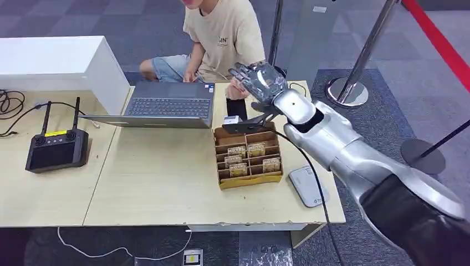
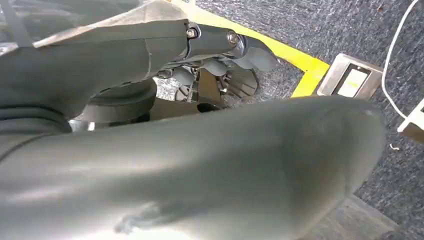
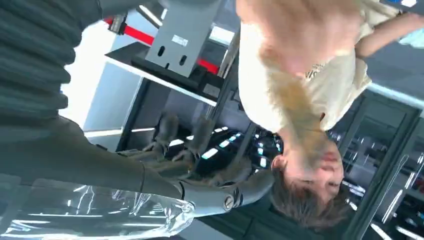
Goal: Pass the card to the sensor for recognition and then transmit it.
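Note:
My right hand [image 1: 258, 80] is stretched out over the table's far edge, beyond the cardboard card box [image 1: 221, 145], with its fingers spread and no card visible in it. A seated person's hand [image 1: 237, 90] is right beside its fingers. In the right wrist view the hand's dark fingers [image 3: 200, 145] point toward the person, whose blurred hand [image 3: 295, 30] is close by. Several cards [image 1: 248, 149] stand in the box's slots. A flat grey-white device [image 1: 308, 185] lies right of the box. A black device [image 1: 236, 108] lies behind the box. My left hand [image 2: 200, 170] hangs low over the carpet, its fingers partly visible.
An open laptop [image 1: 169, 105] sits at the table's far side in front of the person. A black controller with antennas [image 1: 57, 148] lies at the left, and a white box [image 1: 55, 61] behind it. A barrier post base [image 1: 348, 91] stands on the floor at the right.

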Robot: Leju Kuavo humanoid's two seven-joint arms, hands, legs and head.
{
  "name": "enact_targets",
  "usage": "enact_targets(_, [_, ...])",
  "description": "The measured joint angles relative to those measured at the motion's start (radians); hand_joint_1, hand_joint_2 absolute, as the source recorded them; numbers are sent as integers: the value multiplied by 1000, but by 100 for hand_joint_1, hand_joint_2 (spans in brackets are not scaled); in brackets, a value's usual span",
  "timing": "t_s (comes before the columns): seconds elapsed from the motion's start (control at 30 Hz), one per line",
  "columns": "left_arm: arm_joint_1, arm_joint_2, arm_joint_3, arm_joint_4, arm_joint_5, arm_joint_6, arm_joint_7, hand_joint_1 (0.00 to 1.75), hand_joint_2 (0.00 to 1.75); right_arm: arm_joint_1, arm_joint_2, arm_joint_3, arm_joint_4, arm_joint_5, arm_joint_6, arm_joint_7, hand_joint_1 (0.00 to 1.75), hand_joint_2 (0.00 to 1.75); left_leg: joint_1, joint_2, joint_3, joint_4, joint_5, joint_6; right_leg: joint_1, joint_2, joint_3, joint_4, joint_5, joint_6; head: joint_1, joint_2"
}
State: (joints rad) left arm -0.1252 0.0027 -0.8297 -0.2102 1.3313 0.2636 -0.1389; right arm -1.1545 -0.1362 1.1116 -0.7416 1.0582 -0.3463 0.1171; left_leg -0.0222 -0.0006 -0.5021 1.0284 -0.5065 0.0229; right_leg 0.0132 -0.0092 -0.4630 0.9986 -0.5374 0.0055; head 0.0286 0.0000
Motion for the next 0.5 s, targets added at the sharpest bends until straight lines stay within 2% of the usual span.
enact_targets(0.37, [14,0,0,3,-2,6,11,0,0,76,-58,-77,-135,-56,-121,30,0,0,0,0,0,1,0,0,0,0,0,0,0,0,0,0])
enact_targets(0.5, [23,0,0,3,2,9,-5,0,0,170,-111,-144,-293,-88,-121,47,0,0,0,-1,0,1,0,0,0,0,0,-1,0,0,0,0])
